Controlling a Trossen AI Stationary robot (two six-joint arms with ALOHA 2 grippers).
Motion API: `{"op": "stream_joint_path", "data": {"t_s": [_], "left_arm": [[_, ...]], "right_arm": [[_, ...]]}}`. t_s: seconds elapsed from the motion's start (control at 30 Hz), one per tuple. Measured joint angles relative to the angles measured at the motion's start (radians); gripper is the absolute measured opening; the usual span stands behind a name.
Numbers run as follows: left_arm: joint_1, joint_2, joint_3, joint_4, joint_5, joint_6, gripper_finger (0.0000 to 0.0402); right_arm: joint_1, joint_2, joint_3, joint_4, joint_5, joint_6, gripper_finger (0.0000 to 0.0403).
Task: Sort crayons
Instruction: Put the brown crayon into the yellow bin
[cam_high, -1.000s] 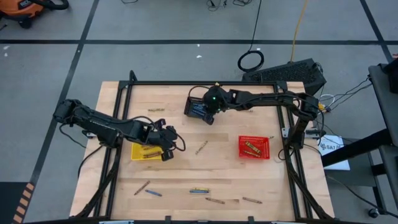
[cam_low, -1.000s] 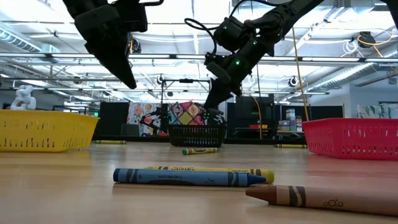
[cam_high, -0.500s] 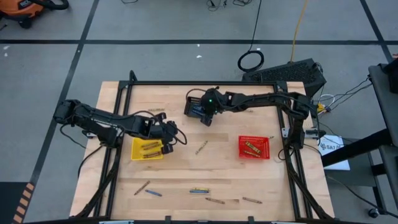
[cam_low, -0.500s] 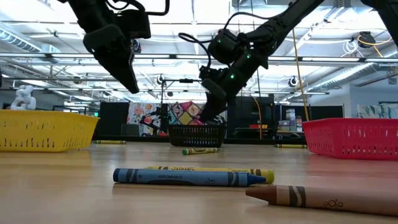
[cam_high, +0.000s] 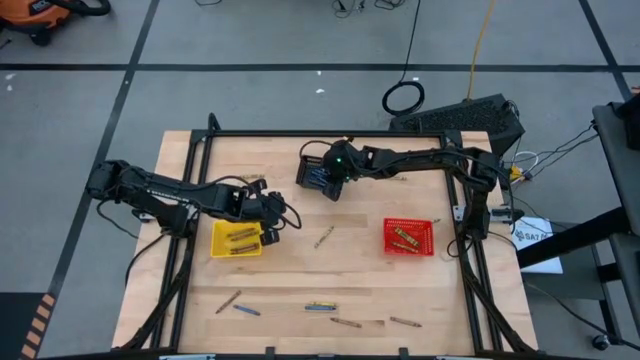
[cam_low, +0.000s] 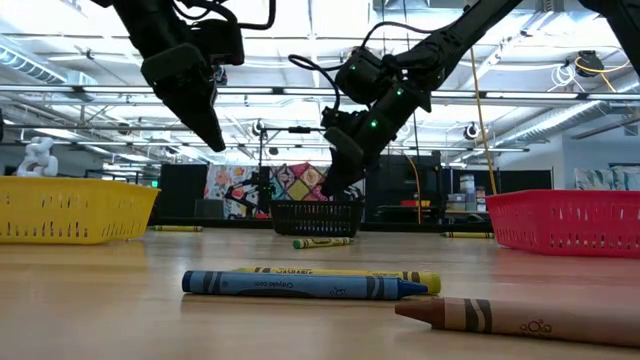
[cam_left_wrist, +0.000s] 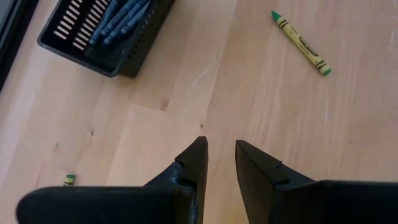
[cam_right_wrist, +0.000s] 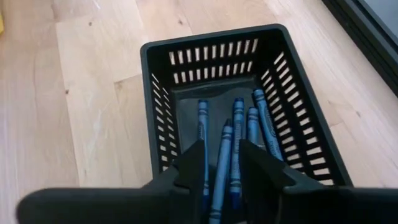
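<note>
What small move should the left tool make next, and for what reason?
Probably swing the left tool toward the loose green crayon and lower over it. Its fingers are slightly apart and hold nothing, it hangs above bare table, and that crayon lies nearby, outside any basket. The right tool is over the black basket.

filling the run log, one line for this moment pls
left gripper: open, empty, beside yellow basket | right gripper: open over black basket | blue crayons inside
</note>
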Motion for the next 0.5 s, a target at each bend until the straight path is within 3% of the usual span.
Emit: {"op": "stream_joint_path", "data": {"t_s": [0.17,0.33,0.5], "left_arm": [[0.0,0.0,0.0,-0.005,0.027,-0.005,0.0082],[-0.007,0.0,0.0,-0.043,0.156,-0.098,0.0082],[-0.065,0.0,0.0,-0.12,0.178,-0.217,0.0082]], "right_arm": [[0.005,-0.031,0.0,-0.019,0.0,0.013,0.0112],[0.017,-0.115,0.0,-0.072,0.002,0.013,0.0122],[0.029,-0.229,0.0,-0.127,0.003,0.011,0.0123]]}}
